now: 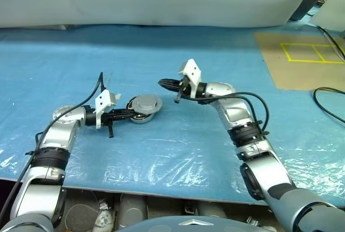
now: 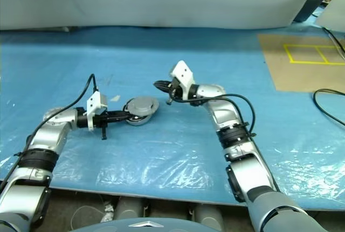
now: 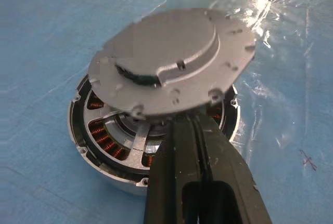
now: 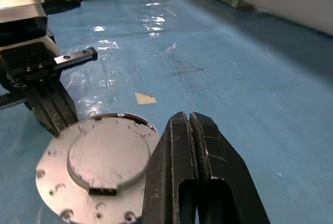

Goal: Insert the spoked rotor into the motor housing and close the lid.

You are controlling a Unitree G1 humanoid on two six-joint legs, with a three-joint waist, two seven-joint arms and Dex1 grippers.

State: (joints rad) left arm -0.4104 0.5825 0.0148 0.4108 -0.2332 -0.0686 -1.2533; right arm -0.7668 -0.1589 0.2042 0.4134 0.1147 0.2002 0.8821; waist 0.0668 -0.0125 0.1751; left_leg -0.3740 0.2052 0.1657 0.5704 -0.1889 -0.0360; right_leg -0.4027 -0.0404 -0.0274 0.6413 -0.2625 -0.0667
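Gripping the flat round grey metal lid (image 3: 166, 63) at its near edge, the left tool (image 1: 131, 114) holds it tilted over the round metal motor housing with copper windings (image 3: 106, 141), which sits on the blue plastic-covered tabletop (image 1: 172, 151) left of centre. The pale-spoked rotor (image 3: 136, 142) appears already seated inside. The right tool (image 1: 168, 85) hovers just right, fingers closed and empty. The lid looks stiff, smooth and likely slippery; its rim is the sensible hold.
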